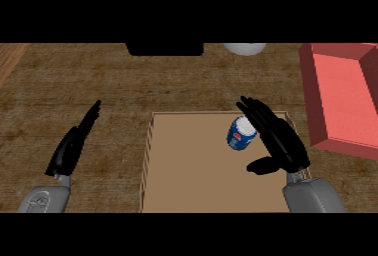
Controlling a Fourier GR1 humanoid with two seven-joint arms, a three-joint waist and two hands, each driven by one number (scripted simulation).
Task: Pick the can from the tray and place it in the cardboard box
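Note:
A blue and white can [240,133] sits on the brown tray [184,165], near its far right corner, tilted slightly. My right hand [275,137] hovers over the tray just right of the can, fingers straight and spread, thumb out low; it does not hold the can. The red cardboard box lies at the right edge with nothing showing in it. My left hand [72,145] rests open to the left of the tray, fingers pointing away.
A black object [164,49] stands at the counter's far edge, with a white rounded object [245,48] beside it. The brown counter top [88,85] stretches around the tray.

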